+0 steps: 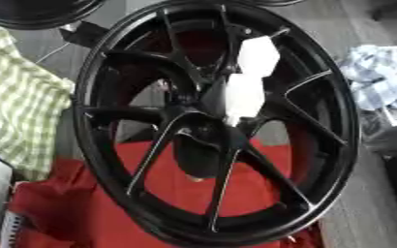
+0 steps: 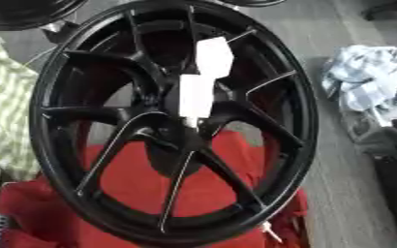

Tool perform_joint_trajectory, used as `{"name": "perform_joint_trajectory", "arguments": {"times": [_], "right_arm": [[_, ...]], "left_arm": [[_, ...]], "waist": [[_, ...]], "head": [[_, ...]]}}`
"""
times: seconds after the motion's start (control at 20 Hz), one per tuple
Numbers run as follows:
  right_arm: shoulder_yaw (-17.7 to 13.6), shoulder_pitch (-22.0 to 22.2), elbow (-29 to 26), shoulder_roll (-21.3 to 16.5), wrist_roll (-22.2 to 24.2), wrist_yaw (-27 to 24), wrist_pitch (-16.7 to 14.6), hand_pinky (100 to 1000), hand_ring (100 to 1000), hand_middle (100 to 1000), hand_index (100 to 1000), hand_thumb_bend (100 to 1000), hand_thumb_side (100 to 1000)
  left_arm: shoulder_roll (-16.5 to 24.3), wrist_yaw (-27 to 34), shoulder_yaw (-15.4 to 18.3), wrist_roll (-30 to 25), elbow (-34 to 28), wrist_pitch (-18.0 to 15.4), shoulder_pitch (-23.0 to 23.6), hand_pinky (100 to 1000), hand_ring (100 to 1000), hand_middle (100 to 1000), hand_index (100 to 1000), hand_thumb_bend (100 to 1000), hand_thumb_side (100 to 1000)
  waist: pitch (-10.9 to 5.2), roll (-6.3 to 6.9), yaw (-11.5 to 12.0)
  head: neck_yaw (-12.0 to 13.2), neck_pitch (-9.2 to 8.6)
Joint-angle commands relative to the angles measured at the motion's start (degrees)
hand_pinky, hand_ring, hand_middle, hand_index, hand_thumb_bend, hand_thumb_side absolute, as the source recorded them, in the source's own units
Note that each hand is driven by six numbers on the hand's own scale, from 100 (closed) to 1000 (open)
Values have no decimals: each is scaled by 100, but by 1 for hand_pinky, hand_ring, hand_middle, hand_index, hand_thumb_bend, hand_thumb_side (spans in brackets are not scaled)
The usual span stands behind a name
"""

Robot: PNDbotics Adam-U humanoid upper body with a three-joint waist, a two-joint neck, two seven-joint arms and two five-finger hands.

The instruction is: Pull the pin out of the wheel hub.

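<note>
I can't see either hand. The black wheel hub looks heavy, rigid; I'd grip the white pin at its centre.

Glossy black wheel, two white tags at its hub, over red cloth; green-and-white check cloth left, blue-white plaid cloth right.

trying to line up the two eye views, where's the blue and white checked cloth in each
Left eye view: blue and white checked cloth at the right edge, upper half, right of the wheel rim.
Right eye view: same cloth, further in from the right edge.
Shared landmark: the white tags at the black wheel hub.
</note>
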Motion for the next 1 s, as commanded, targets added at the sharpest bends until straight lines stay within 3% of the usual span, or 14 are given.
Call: {"name": "perform_joint_trajectory", "arguments": {"times": [0.05,0.15,0.3,0.35,0.45,0.6,0.7,0.85,1.0], "right_arm": [[-63,-19,-45,-21,-39,-9,12,1000,881,851,808,100,641],[-56,-32,-45,-11,-57,-6,43,1000,881,851,808,100,643],[-53,-38,-45,-7,-67,2,54,1000,881,851,808,100,642],[-51,-37,-45,-10,-67,3,51,1000,881,851,808,100,641],[-46,-32,-45,-20,-62,6,41,1000,881,851,808,100,641],[-46,-19,-45,-22,-58,1,24,1000,880,851,807,100,636],[-42,-10,-45,-19,-57,-2,19,1000,880,850,807,100,635],[-28,-15,-45,-25,-36,-15,-8,1000,879,850,807,100,628],[-12,-41,-45,-47,-3,-36,-37,1000,878,849,807,100,622]], "left_arm": [[37,-360,215,-225,-74,-123,73,782,858,882,917,221,724],[-22,-497,260,-305,-67,-213,113,777,854,859,908,263,763],[-54,-542,305,-331,-70,-292,131,757,827,807,857,144,798],[-59,-535,318,-305,-67,-285,128,748,810,785,834,100,784],[-65,-492,329,-236,-73,-252,111,737,791,766,816,100,789],[-107,-289,389,29,-207,-345,56,669,735,688,776,100,716],[-175,109,462,456,-420,-654,-4,614,690,621,747,100,661],[-338,846,485,1353,-872,-1316,-59,587,665,598,739,100,588],[-673,1326,373,1939,-1367,-1744,-73,572,657,592,739,100,612]], "waist": [[-53,24,20],[-44,24,30],[-40,23,39],[-40,22,40],[-44,21,36],[-50,14,32],[-54,4,32],[-54,-9,32],[-45,-20,26]], "head": [[-23,-78],[-23,-82],[-16,-87],[-13,-87],[-9,-81],[-14,-72],[-15,-65],[9,-87],[37,-122]]}}
